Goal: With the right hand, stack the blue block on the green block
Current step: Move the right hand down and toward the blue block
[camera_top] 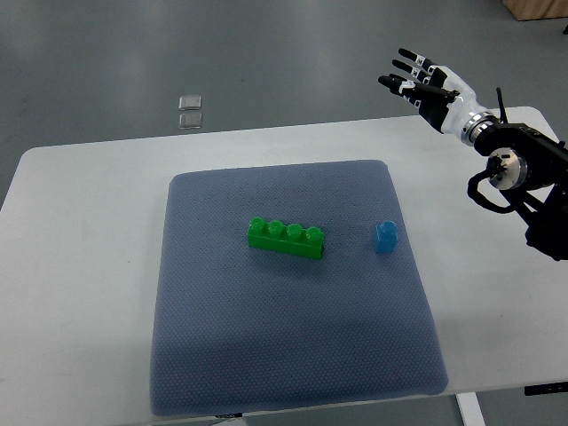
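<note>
A long green block (285, 238) with a row of studs lies near the middle of the blue-grey mat (293, 355). A small blue block (385, 237) stands on the mat to the right of it, a short gap apart. My right hand (417, 78) is raised above the table's far right corner, well beyond the blue block. Its fingers are spread and hold nothing. The right arm (519, 169) comes in from the right edge.
The mat lies on a white table (80, 266). Two small clear squares (190, 111) lie on the grey floor past the table's far edge. A wooden object (537, 9) shows at the top right corner.
</note>
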Robot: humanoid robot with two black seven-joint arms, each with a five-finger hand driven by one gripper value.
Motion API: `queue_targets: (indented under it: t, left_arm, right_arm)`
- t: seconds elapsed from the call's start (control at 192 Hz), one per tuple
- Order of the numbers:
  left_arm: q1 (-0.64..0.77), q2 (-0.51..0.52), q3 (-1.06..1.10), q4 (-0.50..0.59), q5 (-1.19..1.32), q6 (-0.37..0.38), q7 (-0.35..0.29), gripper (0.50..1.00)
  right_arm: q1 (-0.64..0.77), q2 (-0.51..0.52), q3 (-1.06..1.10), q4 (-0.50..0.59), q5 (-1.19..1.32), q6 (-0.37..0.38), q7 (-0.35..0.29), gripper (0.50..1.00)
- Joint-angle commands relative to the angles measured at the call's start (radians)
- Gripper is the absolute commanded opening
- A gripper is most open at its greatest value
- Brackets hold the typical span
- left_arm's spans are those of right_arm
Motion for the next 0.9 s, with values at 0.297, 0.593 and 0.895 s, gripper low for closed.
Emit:
queue_targets:
  t: [0.297, 0.593, 0.895]
  left_arm:
    - [-0.001, 0.000, -0.002, 0.000, 0.000, 0.000, -0.006, 1.000]
    - [-0.001, 0.000, -0.002, -0.001, 0.000, 0.000, -0.006, 1.000]
    - [-0.001, 0.000, -0.002, -0.003, 0.000, -0.001, -0.006, 1.000]
  right_arm:
    - [-0.019, 0.031, 0.018, -0.008, 0.014, 0.002, 0.011, 0.924]
    - [-0.023, 0.074, 0.021, -0.012, 0.015, 0.002, 0.011, 0.924]
    - [-0.063, 0.071, 0.009, -0.037, 0.011, 0.025, 0.008, 0.924]
